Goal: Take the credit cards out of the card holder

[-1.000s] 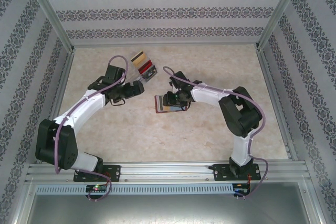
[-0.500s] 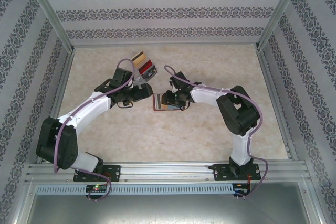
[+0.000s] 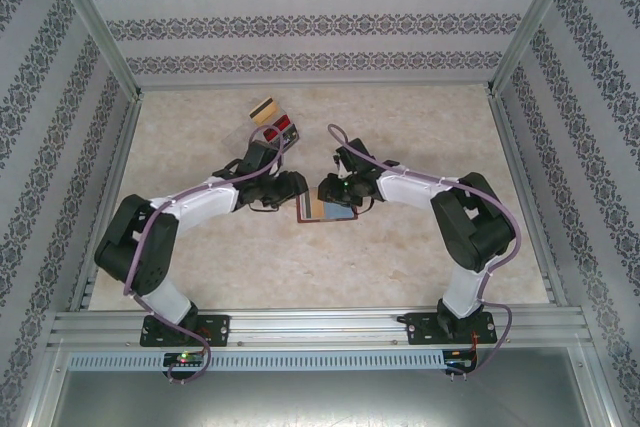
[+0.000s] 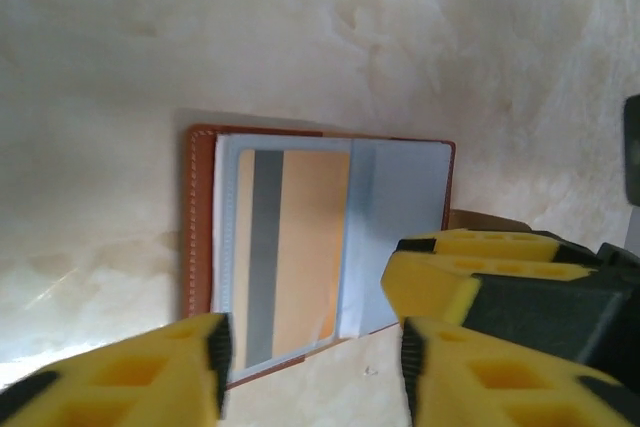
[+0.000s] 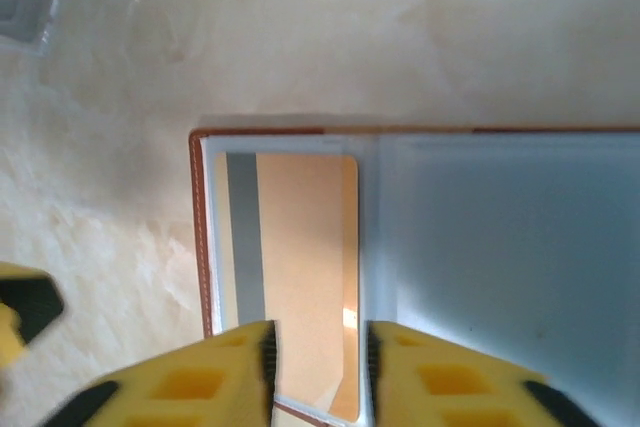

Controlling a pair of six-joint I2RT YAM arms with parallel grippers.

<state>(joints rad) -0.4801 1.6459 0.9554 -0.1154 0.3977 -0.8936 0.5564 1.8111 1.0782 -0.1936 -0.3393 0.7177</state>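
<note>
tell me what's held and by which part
Cannot tell: right jaws straddle the orange card at its long edge, in the card holder; left jaws hold nothing.

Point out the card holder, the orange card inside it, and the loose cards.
card holder [image 4: 400,187], left wrist view, empty clear sleeve.
orange card [image 5: 305,247], right wrist view, orange face.
loose cards [image 3: 268,115], top external view, pile middle.

A pale, marbled beige tabletop [image 3: 300,267] is seen under soft, even light, and its faint veining is picked up close in both wrist views. The space is closed in on three sides by walls [image 3: 320,22] papered in grey-and-white damask bands. Aluminium posts [image 3: 95,27] are set at the back corners. A slotted aluminium rail [image 3: 320,325] is run along the near edge, with a grey perforated strip [image 3: 320,359] fixed below it.
</note>
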